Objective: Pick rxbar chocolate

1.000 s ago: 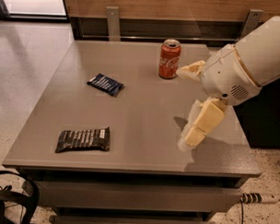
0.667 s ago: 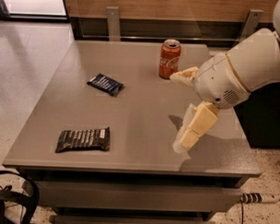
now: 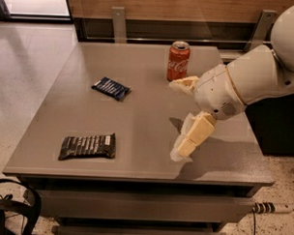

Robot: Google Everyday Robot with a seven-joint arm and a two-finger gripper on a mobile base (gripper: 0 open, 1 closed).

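- Three items are sitting on the grey table (image 3: 137, 114): the rxbar chocolate (image 3: 87, 146), a smaller dark blue wrapped bar (image 3: 111, 88) and a red Coca-Cola can (image 3: 178, 61).
- Flat near the table's front-left corner, the rxbar chocolate is lying with its long side roughly along the front edge and its white lettering facing up. Nothing is touching it.
- Further back and left of centre, the dark blue wrapped bar is lying flat, well apart from the rxbar chocolate.
- Toward the back, right of centre, the Coca-Cola can is standing upright.
- Over the right half of the table the gripper (image 3: 178, 117) is hanging, well apart from the rxbar chocolate and to its right.
- Its two cream fingers are spreading wide, released and carrying nothing. The upper finger (image 3: 184, 84) is pointing left just beside the can's base, and the lower finger (image 3: 192, 138) is angling down toward the tabletop.
- Contact between the lower fingertip and the table: cannot tell.
- From the right edge of the view the white arm (image 3: 255, 79) is reaching in.
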